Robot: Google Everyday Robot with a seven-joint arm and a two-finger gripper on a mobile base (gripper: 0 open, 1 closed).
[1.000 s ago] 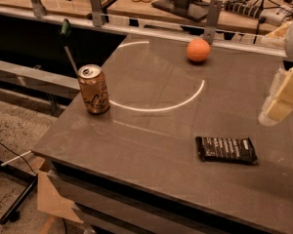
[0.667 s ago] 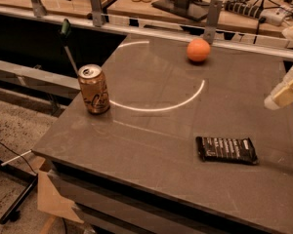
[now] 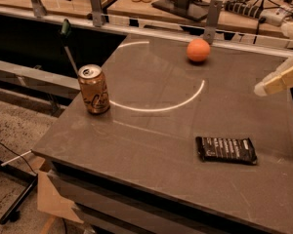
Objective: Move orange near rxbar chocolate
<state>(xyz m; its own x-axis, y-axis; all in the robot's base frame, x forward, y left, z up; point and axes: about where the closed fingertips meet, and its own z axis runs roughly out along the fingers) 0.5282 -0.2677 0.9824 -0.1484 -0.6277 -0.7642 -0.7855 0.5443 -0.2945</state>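
The orange [image 3: 198, 50] sits on the dark table near its far edge, right of centre. The rxbar chocolate [image 3: 226, 149], a flat black wrapped bar, lies flat near the front right of the table. My gripper [image 3: 278, 80] comes in from the right edge as a pale cream finger tip, above the table. It is right of the orange and above and right of the bar, touching neither. Most of the gripper is out of view.
A tan-gold soda can [image 3: 94, 89] stands upright near the table's left edge. A bright arc of reflected light crosses the table [image 3: 151, 130]. A rail with metal posts [image 3: 212, 13] runs behind the far edge. The floor drops away on the left.
My gripper has moved level toward the far side and turned, so less of it shows. The orange, the bar and the can have not moved.
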